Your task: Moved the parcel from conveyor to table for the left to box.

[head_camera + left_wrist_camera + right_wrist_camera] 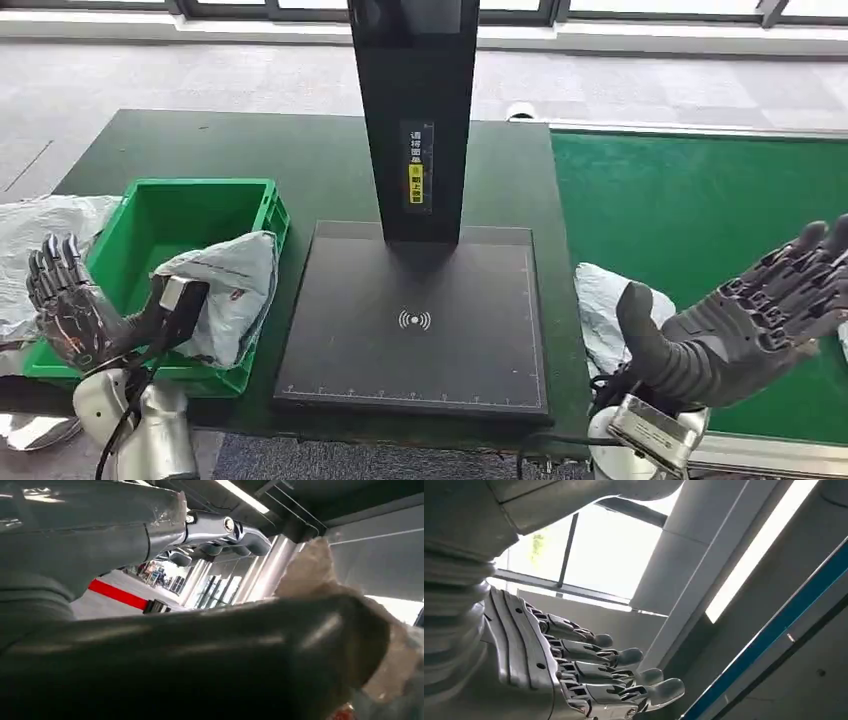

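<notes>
Bench [300,160] ahead, conveyor [700,210] adjoining its right side. Scanner plate [415,320] at bench centre, its post [415,110] rising from the plate's far edge. Crate [165,225] on bench left of plate. Parcel [225,290] draped over the crate's right-near rim, partly inside. Left hand [75,310] at the crate's near-left corner. Second parcel [605,310] at the conveyor's near-left edge, right hand [750,320] raised just right of it.
</notes>
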`<action>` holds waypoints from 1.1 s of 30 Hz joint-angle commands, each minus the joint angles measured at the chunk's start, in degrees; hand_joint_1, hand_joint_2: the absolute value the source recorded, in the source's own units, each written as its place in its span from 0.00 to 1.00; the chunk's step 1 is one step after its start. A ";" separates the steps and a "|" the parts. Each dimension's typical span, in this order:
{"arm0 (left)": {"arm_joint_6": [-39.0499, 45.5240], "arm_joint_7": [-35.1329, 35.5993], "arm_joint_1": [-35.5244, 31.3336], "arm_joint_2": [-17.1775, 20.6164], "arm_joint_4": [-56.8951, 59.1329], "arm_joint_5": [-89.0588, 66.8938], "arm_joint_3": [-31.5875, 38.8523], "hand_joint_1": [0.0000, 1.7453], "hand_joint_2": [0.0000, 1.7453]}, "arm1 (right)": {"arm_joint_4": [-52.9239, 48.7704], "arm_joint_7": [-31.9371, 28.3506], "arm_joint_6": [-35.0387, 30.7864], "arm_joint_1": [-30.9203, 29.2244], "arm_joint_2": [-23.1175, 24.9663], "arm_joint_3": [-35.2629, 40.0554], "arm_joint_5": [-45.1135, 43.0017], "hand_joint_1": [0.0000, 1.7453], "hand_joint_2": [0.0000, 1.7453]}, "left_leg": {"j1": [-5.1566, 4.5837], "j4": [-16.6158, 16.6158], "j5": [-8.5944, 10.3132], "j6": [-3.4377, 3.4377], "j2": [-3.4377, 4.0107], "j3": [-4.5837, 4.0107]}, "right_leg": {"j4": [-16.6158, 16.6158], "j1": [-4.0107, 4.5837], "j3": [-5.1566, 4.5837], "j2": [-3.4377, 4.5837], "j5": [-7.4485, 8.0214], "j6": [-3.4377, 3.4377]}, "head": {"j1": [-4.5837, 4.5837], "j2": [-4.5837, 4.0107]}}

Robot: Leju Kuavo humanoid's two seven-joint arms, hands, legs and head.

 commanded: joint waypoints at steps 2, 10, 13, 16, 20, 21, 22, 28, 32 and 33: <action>-0.13 3.55 5.35 -0.86 -4.64 -0.65 -7.44 0.00 0.00 | 2.27 0.13 0.02 4.98 2.27 -1.26 -0.12 0.00 1.00 | 0.04 -0.15 0.02 0.01 -0.13 0.14 | -0.17 0.12 0.21 -0.15 -0.01 -0.02 | 0.00 0.00; -0.13 4.96 7.61 -0.86 -8.84 -0.72 -9.97 0.00 0.00 | 2.10 0.13 0.02 5.77 2.27 -1.21 -0.36 0.00 1.00 | 0.06 -0.41 0.09 0.01 -0.16 0.31 | -0.45 0.15 0.43 -0.21 0.05 -0.04 | 0.00 0.00; -0.13 4.70 7.37 -0.86 -8.85 -1.50 -9.90 0.00 1.00 | 2.08 0.13 0.02 5.79 2.27 -1.05 -0.35 0.00 1.00 | 0.03 -0.10 0.01 -0.01 -0.09 0.10 | -0.11 0.11 0.19 -0.09 0.00 -0.02 | -0.02 0.02; -0.13 4.70 7.37 -0.86 -8.85 -1.50 -9.90 0.00 1.00 | 2.08 0.13 0.02 5.79 2.27 -1.05 -0.35 0.00 1.00 | 0.03 -0.26 0.05 0.00 -0.10 0.22 | -0.27 0.10 0.31 -0.10 0.03 -0.03 | -0.02 0.02; -0.13 4.70 7.37 -0.86 -8.85 -1.50 -9.90 0.00 1.00 | 2.08 0.13 0.02 5.79 2.27 -1.05 -0.35 0.00 1.00 | 0.02 -0.19 0.04 -0.01 -0.10 0.18 | -0.18 0.09 0.25 -0.10 0.01 -0.03 | -0.02 0.02; -0.13 4.70 7.37 -0.86 -8.85 -1.50 -9.90 0.00 1.00 | 2.08 0.13 0.02 5.79 2.27 -1.05 -0.35 0.00 1.00 | 0.02 -0.14 0.03 -0.01 -0.11 0.14 | -0.14 0.09 0.22 -0.10 0.00 -0.03 | -0.02 0.02; -0.13 4.70 7.37 -0.86 -8.85 -1.50 -9.90 0.00 1.00 | 2.08 0.13 0.02 5.79 2.27 -1.05 -0.35 0.00 1.00 | 0.03 -0.25 0.05 -0.01 -0.11 0.23 | -0.25 0.10 0.32 -0.12 0.02 -0.03 | -0.02 0.02; -0.13 4.43 5.77 -0.86 -9.79 -3.02 -9.58 0.00 1.00 | 2.25 0.13 0.02 5.75 2.27 -1.25 -0.46 0.00 1.00 | 0.05 -0.14 0.02 -0.01 -0.12 0.14 | -0.17 0.12 0.24 -0.12 0.00 -0.03 | -0.02 0.00; -0.13 5.42 5.23 -0.86 -9.87 -4.25 -9.97 0.00 1.00 | 1.84 0.13 0.02 6.35 2.27 -1.23 -0.31 0.00 1.00 | 0.03 -0.16 0.04 -0.01 -0.18 0.15 | -0.17 0.11 0.25 -0.18 -0.01 -0.03 | -0.02 0.02; -0.13 5.42 5.01 -0.86 -9.71 -4.42 -9.86 0.00 1.00 | 1.78 0.13 0.02 6.39 2.27 -1.25 -0.29 0.00 1.00 | 0.05 -0.20 0.05 -0.01 -0.19 0.17 | -0.22 0.12 0.29 -0.20 0.00 -0.03 | -0.02 0.00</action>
